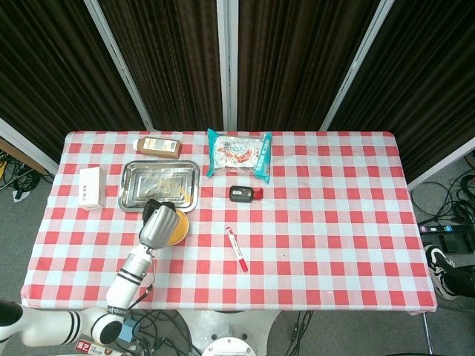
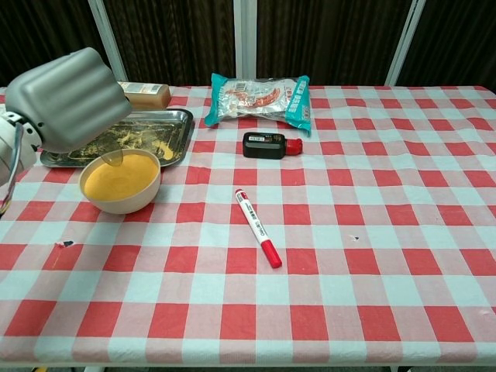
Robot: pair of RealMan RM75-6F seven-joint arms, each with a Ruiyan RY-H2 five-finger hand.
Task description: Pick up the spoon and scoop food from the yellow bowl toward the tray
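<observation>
The left hand (image 2: 66, 99) hangs directly above the yellow bowl (image 2: 120, 182), fingers curled around the spoon (image 2: 114, 157), whose clear tip dips at the bowl's far rim. The tray (image 2: 174, 125) lies just beyond the bowl, touching it. The right hand is out of sight.

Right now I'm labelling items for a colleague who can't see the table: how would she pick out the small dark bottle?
Start at the teal snack packet at the back middle of the checked table. Just in front of it lies the small dark bottle, on its side. Its red cap and black body set it apart from the white, red-capped marker lying nearer the front edge.
</observation>
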